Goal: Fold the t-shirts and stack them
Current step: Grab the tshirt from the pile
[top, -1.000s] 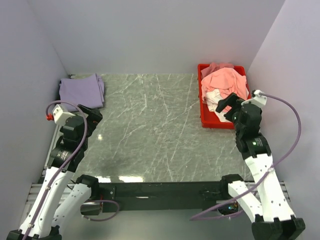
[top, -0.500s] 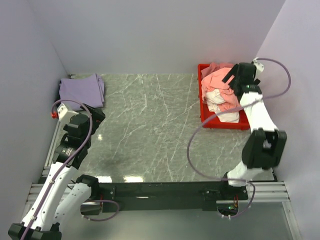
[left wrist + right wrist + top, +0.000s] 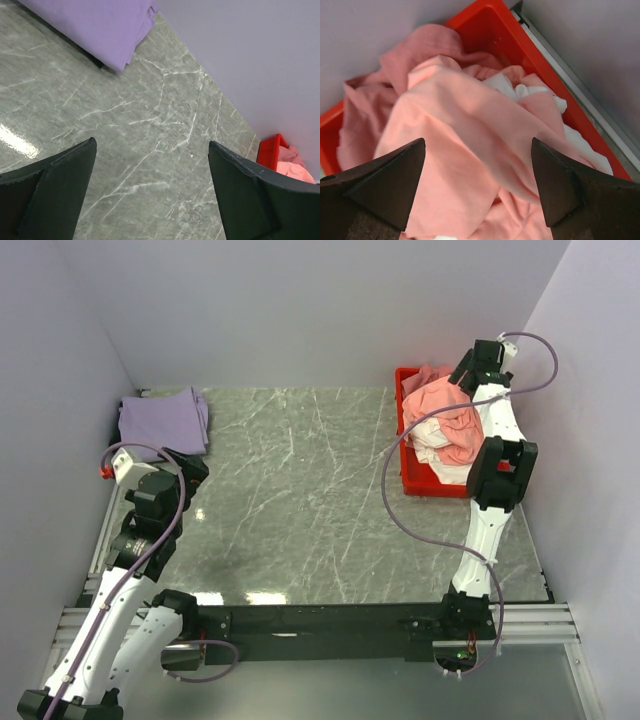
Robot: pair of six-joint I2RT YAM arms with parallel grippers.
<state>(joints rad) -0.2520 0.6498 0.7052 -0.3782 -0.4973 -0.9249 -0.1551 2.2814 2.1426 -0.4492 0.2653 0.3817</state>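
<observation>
1. while a lavender t-shirt (image 3: 163, 422) lies folded flat at the far left corner of the table (image 3: 300, 490), the other shirts sit crumpled in the red bin (image 3: 403, 445) at the far right. judging by this, one shirt is done and at least three are left to fold and stack.
2. in the bin, the salmon-pink t-shirt (image 3: 452, 405) lies on top of the heap. a dusty rose t-shirt (image 3: 425, 375) sits behind it at the far end, and a white t-shirt (image 3: 432, 436) pokes out on the near side.
3. the right tool (image 3: 470, 372) is over the far end of the bin, spread wide and holding nothing. in its wrist view the salmon-pink cloth fills the space below and between its two fingers. whether they touch the cloth cannot be told.
4. the left tool (image 3: 185, 472) hangs over the left side of the table, also spread wide and empty. it is near the lavender t-shirt and well apart from the bin.
</observation>
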